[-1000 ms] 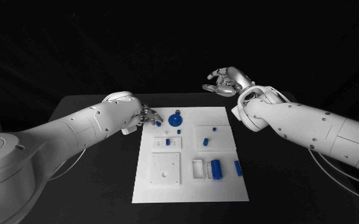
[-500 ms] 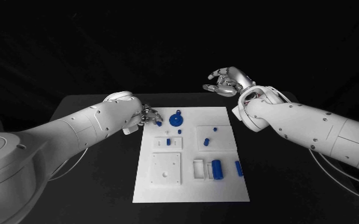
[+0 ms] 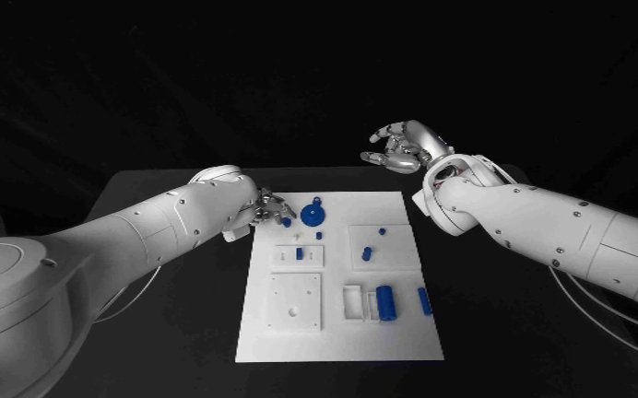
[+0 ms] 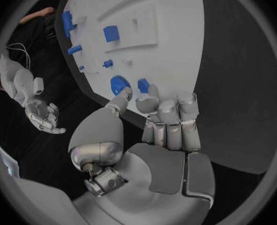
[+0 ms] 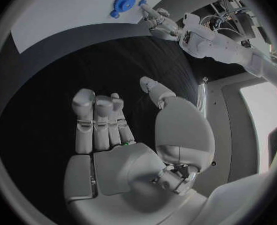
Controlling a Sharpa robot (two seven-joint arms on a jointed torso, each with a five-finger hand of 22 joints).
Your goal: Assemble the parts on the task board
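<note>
Small blue peg [image 3: 286, 222] sits at the far left corner of the flat white task board [image 3: 399, 324], my left hand's [image 3: 262, 209] fingers [image 4: 148, 103] held slightly open right by it, grip unclear, so a nudge could skid it onto the black worktop [image 3: 159, 324], while my right hand [image 3: 403, 148] hovers loosely curled, empty.

parts [image 3: 384, 300] on task board [image 3: 339, 335], mid-table [image 3: 159, 324]

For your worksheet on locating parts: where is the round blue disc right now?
In the head view, the round blue disc lies on the task board's far end, just right of the left hand.
</note>
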